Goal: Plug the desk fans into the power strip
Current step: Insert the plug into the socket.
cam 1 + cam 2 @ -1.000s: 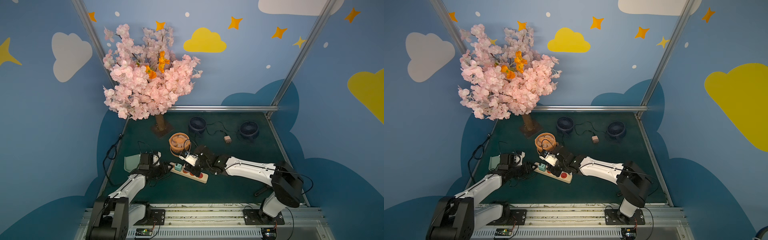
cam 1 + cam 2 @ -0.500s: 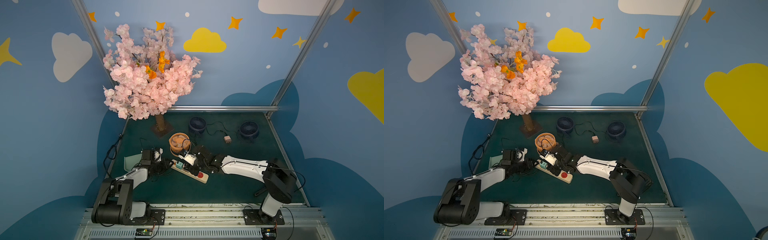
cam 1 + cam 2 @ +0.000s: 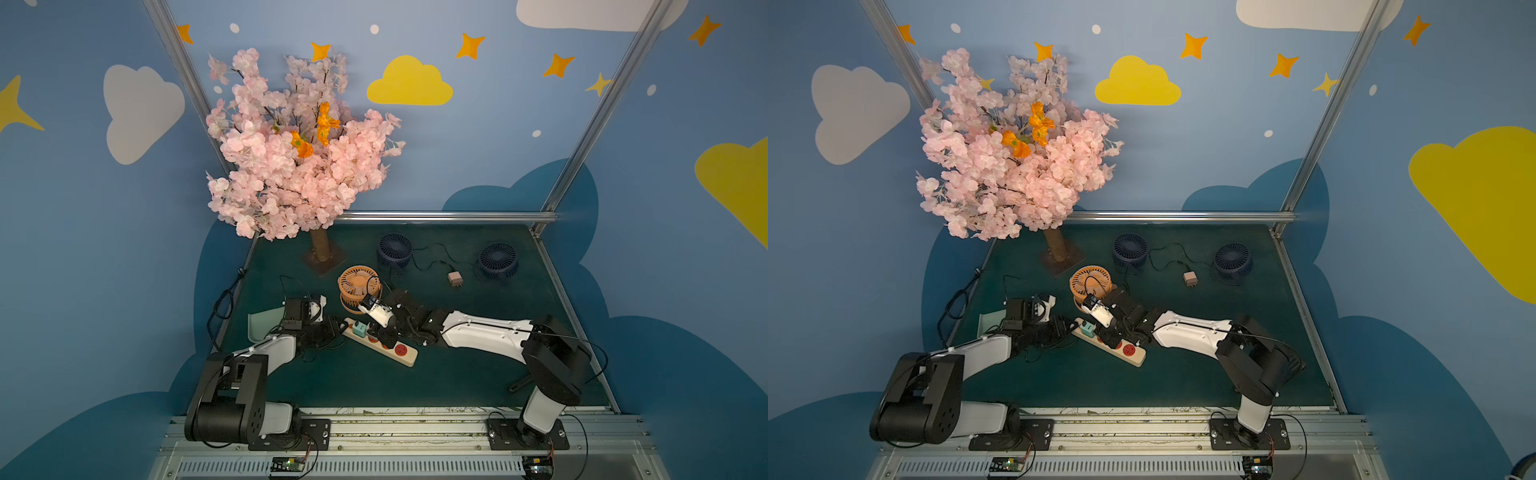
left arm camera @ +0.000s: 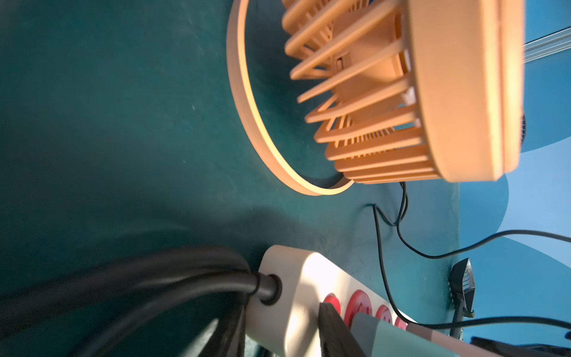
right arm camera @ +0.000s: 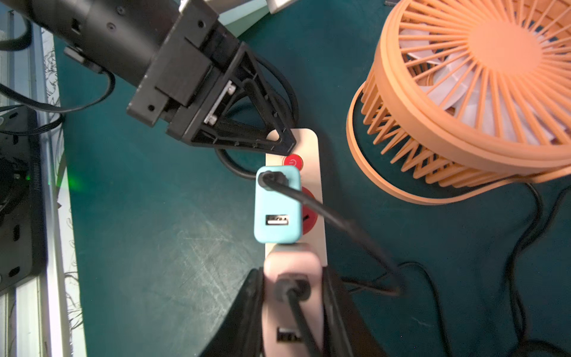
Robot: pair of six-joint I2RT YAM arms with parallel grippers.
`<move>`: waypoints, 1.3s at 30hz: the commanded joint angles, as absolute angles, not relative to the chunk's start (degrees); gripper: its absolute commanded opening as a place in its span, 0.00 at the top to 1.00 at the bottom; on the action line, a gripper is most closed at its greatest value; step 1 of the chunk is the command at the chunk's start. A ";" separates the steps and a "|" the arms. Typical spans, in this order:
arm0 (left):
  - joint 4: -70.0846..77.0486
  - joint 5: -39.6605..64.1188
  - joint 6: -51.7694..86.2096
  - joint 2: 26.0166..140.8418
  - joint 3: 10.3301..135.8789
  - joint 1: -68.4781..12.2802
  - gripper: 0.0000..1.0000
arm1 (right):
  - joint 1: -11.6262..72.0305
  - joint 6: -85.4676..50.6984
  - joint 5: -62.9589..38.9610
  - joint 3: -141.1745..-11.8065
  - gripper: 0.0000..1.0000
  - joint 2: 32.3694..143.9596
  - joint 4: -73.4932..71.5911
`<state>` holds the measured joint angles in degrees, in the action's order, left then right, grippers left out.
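The cream power strip (image 3: 409, 356) (image 3: 1138, 358) lies slantwise on the green mat in front of the orange desk fan (image 3: 358, 283) (image 3: 1090, 279) (image 5: 482, 92). A teal adapter (image 5: 277, 210) (image 3: 360, 331) sits in the socket beside the red button (image 5: 293, 161). My left gripper (image 3: 340, 328) (image 5: 289, 148) (image 4: 278, 337) is shut on the strip's cord end (image 4: 296, 293). My right gripper (image 3: 377, 333) (image 3: 1109, 334) (image 5: 293, 275) is shut on a pale pink adapter (image 5: 293, 262) with a black cable. It holds it over the strip just to the right of the teal one. Whether it is seated is hidden.
Two navy fans (image 3: 395, 248) (image 3: 498, 257) stand at the back with a small loose adapter (image 3: 454, 277) between them. The blossom tree's base (image 3: 322, 257) sits behind the orange fan. A pale green piece (image 3: 262, 328) lies at the mat's left edge. Thin black cables trail around the fan.
My left arm has folded lower and its jaws have closed in on the strip's end. The right elbow has drawn in slightly; its gripper stays over the strip with the pink adapter.
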<state>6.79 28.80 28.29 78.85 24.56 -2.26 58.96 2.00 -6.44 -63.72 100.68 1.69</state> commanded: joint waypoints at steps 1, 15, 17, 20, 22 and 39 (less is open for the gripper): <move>4.81 27.91 26.75 79.28 24.21 -2.26 0.57 | 58.63 1.02 -6.35 -62.60 1.00 102.47 0.83; 4.72 28.38 26.75 78.66 24.17 -2.35 0.57 | 58.95 -0.22 -7.30 -64.37 1.00 100.84 6.95; 4.77 28.45 26.64 78.66 24.20 -2.28 0.57 | 58.94 -0.15 -7.27 -64.13 1.00 101.41 6.73; 4.75 28.72 26.64 78.65 24.24 -2.39 0.57 | 58.97 -0.33 -7.46 -64.34 1.00 101.57 7.29; 4.75 28.73 26.56 78.69 24.21 -2.38 0.57 | 59.05 -0.62 -7.78 -64.20 1.00 101.10 7.21; 6.86 30.10 26.78 81.63 24.55 -2.35 0.59 | 60.03 -0.23 -6.67 -62.79 1.00 101.84 5.53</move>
<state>8.14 30.33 27.83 79.99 24.60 -2.07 59.46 -1.08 -7.40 -63.90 100.68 3.66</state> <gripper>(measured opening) 0.415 0.303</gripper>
